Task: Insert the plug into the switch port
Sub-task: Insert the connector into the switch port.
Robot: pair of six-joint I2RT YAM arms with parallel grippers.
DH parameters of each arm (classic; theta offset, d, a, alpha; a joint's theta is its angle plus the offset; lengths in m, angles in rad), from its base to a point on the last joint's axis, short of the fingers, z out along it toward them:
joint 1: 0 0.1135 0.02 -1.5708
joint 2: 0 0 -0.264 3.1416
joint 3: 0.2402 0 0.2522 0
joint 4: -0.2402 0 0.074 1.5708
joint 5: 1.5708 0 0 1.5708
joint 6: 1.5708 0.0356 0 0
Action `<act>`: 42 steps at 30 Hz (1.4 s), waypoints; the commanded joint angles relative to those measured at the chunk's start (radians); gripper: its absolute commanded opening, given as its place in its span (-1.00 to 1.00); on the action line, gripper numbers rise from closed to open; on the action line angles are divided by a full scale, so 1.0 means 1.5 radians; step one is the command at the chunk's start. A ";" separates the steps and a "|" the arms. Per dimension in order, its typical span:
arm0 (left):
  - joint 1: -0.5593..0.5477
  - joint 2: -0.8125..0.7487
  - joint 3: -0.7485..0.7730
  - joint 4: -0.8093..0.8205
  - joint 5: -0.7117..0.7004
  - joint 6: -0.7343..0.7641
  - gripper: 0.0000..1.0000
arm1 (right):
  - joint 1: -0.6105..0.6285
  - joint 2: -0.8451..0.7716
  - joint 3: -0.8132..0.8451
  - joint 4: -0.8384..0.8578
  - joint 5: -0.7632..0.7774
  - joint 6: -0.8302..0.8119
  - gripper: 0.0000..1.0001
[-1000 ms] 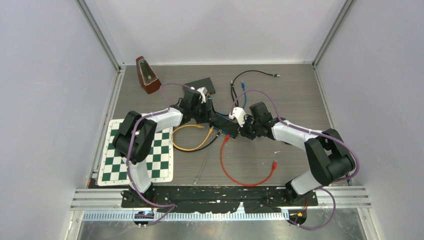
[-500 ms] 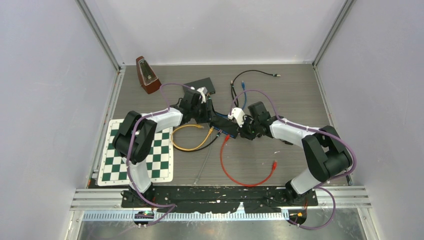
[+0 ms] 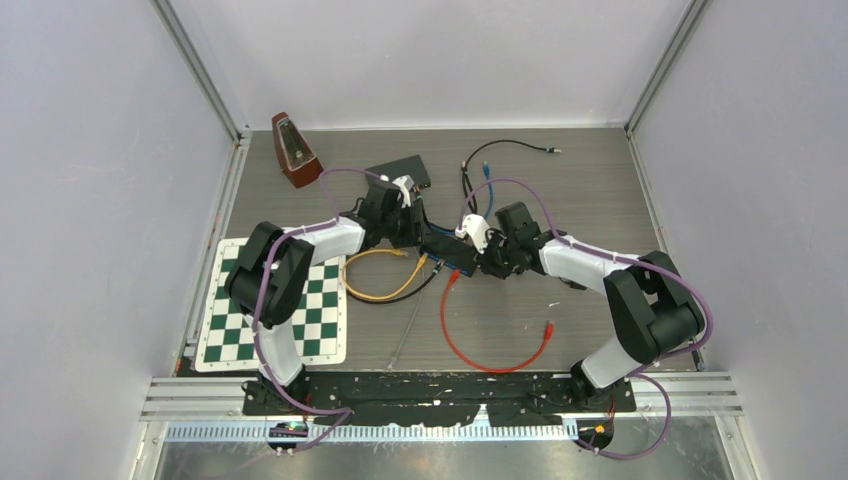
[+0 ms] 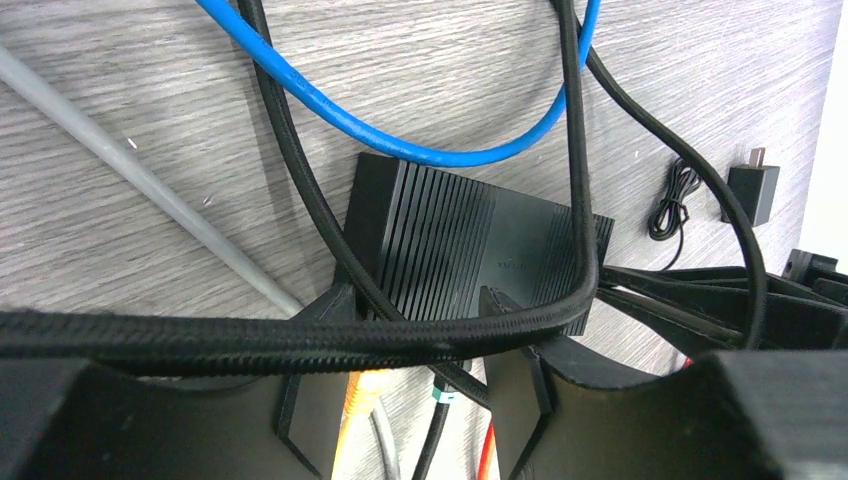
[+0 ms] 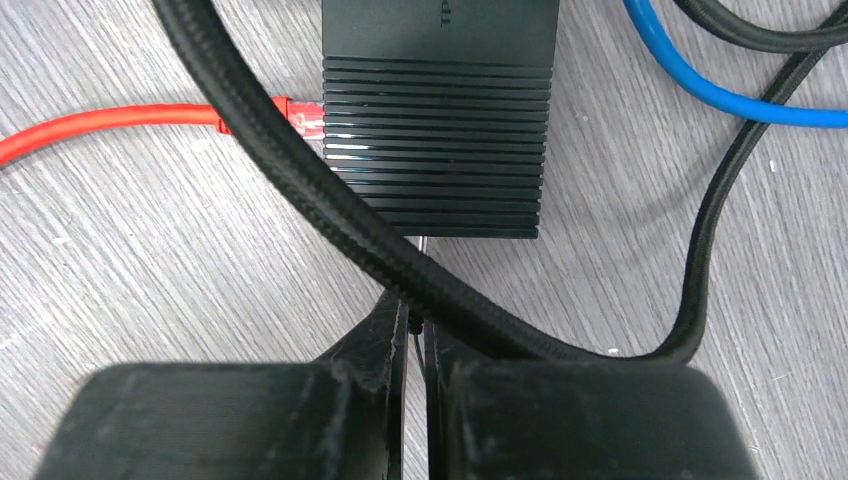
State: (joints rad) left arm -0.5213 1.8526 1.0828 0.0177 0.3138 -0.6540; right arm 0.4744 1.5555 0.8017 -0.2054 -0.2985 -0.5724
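Pointing at the switch (image 5: pixel 437 150), red plug (image 5: pixel 300 112)

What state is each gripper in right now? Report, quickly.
Left gripper: open, fingers apart at the near edge of the switch, clamping nothing.
Right gripper: closed on a thin black cable's plug.

A brown metronome (image 3: pixel 295 150) stands at the desk's (image 3: pixel 590 180) far left corner, with a flat black plate (image 3: pixel 402 168) lying to its right. A green-and-white chequered mat (image 3: pixel 225 335) lies at the left edge, with a yellow cable (image 3: pixel 375 296) looped just beside it. A blue cable (image 4: pixel 330 105) curves across the wood, a grey rod (image 4: pixel 150 185) runs slantwise, and a small black adapter (image 4: pixel 752 194) lies well apart.
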 commanded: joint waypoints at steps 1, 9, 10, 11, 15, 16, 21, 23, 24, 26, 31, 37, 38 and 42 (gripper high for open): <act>-0.005 -0.019 -0.014 0.048 0.032 -0.018 0.00 | 0.006 -0.014 0.044 0.011 -0.039 -0.018 -0.89; -0.005 -0.033 -0.020 0.048 0.027 -0.014 -0.01 | 0.014 -0.008 0.071 -0.029 -0.050 -0.019 -0.90; -0.005 -0.035 -0.020 0.047 0.027 -0.014 -0.01 | 0.015 -0.006 0.073 -0.033 -0.048 -0.018 -0.89; -0.005 -0.037 -0.020 0.046 0.027 -0.013 -0.01 | 0.018 -0.002 0.076 -0.034 -0.042 -0.016 -0.90; -0.005 -0.047 -0.027 0.037 0.023 -0.007 -0.01 | 0.028 0.008 0.082 -0.032 -0.017 -0.007 -0.89; -0.005 -0.053 -0.031 0.037 0.018 -0.006 -0.01 | 0.030 0.010 0.085 -0.037 -0.014 -0.006 -0.89; -0.004 -0.075 -0.036 0.013 0.006 0.010 -0.02 | 0.036 0.024 0.114 -0.049 0.006 0.028 -0.89; -0.004 -0.078 -0.036 0.004 0.004 0.017 -0.02 | 0.038 0.026 0.122 -0.044 0.007 0.054 -0.89; -0.004 -0.079 -0.038 0.001 0.004 0.019 -0.02 | 0.043 0.025 0.122 -0.032 0.005 0.078 -0.90; -0.004 -0.079 -0.043 -0.004 0.004 0.023 -0.02 | 0.057 0.018 0.115 -0.005 0.024 0.102 -0.90; -0.003 -0.067 -0.023 -0.050 0.003 0.058 -0.01 | 0.077 0.024 0.121 0.009 0.046 0.158 -0.90; 0.019 -0.055 0.000 -0.084 -0.002 0.100 -0.01 | 0.090 0.029 0.050 0.199 0.009 0.287 -0.90; 0.023 -0.050 0.008 -0.100 -0.003 0.109 -0.01 | 0.095 0.029 0.035 0.211 0.015 0.293 -0.89; 0.027 -0.039 0.022 -0.119 0.005 0.131 -0.01 | 0.101 0.026 -0.009 0.271 0.030 0.322 -0.90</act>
State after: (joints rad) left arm -0.4706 1.7760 1.0676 -0.1184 0.2653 -0.5076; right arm 0.5945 1.5997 0.8242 -0.0792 -0.2100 -0.1909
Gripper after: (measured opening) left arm 0.495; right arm 0.092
